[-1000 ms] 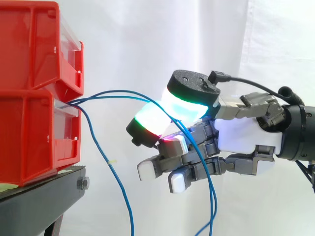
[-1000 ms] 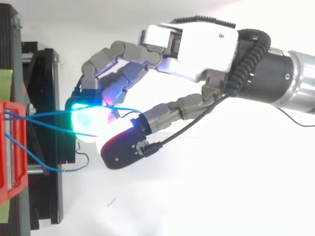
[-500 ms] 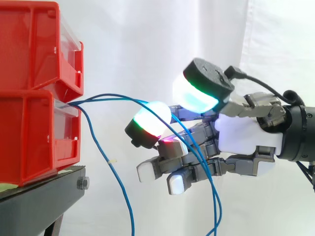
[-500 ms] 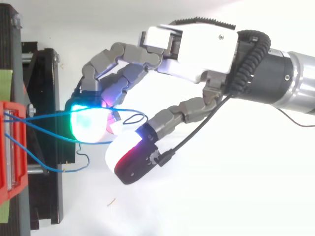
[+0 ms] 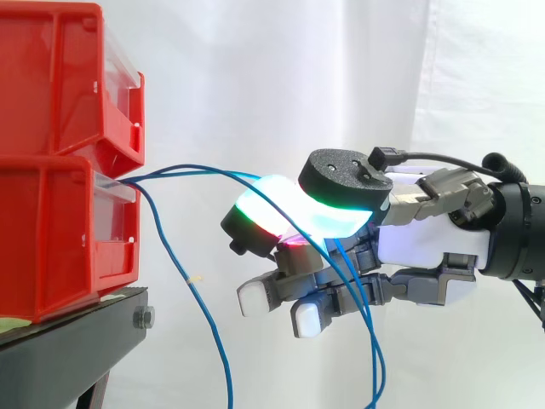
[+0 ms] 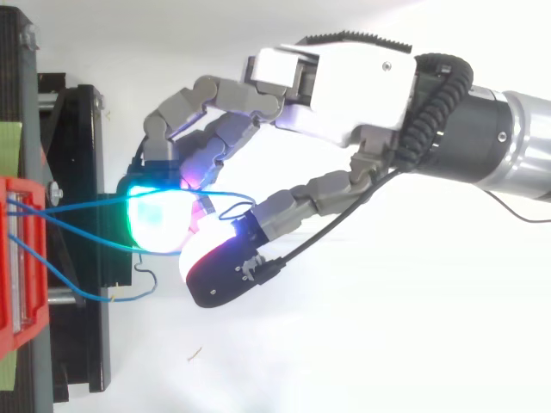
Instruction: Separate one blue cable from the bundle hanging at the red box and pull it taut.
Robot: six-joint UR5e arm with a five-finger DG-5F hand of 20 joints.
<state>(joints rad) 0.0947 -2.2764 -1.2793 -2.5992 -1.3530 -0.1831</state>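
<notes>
Several thin blue cables (image 5: 196,169) come out of the lower red box (image 5: 51,239) at the left and arc rightward to my hand (image 5: 426,234). My thumb pad (image 5: 341,181) presses down on a green-glowing fingertip (image 5: 260,213), and one blue cable (image 5: 372,341) runs between them, then drops below the hand. That cable still curves and is not straight. Another blue strand (image 5: 209,324) hangs loose beside the box. From above, the hand (image 6: 344,77) reaches left toward the box (image 6: 21,258), with cables (image 6: 86,202) crossing the gap to it.
A second red bin (image 5: 60,77) sits stacked on the lower box, both on a black stand (image 5: 77,341). A white curtain hangs behind. Strips of green tape (image 6: 9,138) lie on the stand. Open room lies below and to the right of the hand.
Half a second ago the thumb was lifted off the finger pad. It has now come back down onto it with the blue cable between. The arm has hardly moved.
</notes>
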